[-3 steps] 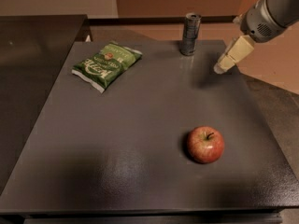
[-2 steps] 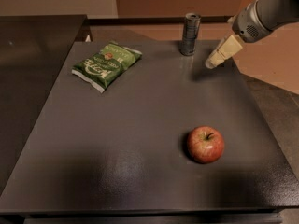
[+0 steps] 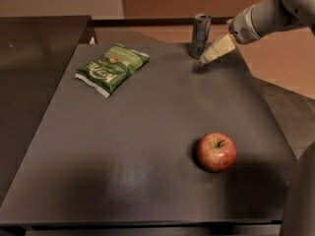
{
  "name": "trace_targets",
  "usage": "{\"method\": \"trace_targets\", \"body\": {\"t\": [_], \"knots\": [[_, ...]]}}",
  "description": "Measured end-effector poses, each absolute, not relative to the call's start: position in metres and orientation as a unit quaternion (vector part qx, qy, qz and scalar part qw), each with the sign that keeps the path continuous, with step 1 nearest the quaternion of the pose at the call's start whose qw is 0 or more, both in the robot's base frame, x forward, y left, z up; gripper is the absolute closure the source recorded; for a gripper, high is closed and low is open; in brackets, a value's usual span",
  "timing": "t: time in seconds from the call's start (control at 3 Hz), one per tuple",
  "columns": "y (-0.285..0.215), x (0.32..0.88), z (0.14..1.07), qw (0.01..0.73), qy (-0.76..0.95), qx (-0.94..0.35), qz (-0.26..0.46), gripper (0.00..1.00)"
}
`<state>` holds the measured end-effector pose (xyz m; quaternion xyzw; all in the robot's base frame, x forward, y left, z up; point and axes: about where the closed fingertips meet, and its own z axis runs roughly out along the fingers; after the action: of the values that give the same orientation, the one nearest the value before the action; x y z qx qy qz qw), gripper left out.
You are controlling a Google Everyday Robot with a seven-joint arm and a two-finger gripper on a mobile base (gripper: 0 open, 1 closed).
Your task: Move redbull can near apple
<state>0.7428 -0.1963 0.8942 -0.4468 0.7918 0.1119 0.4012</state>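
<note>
The redbull can [image 3: 200, 35] stands upright at the far edge of the dark table [image 3: 147, 132], right of centre. The red apple [image 3: 216, 152] with yellowish patches sits near the front right of the table, well apart from the can. My gripper [image 3: 208, 58] comes in from the upper right on a grey arm. Its pale tip is just right of the can's base, close to it and low over the table. It holds nothing.
A green snack bag [image 3: 111, 68] lies at the back left of the table. A darker counter [image 3: 34, 58] adjoins on the left. The table's right edge drops to a tan floor. Part of my body [image 3: 301, 200] shows at the bottom right.
My gripper has moved left and slightly toward the redbull can, from well to its right to just beside its base. The can, apple and bag have not moved.
</note>
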Motion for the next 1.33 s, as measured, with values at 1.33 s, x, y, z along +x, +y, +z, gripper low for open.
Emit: {"method": "trace_targets", "body": {"t": [1.33], "knots": [[-0.166, 0.814, 0.912, 0.463, 0.776, -0.397, 0.163, 0.18]]}}
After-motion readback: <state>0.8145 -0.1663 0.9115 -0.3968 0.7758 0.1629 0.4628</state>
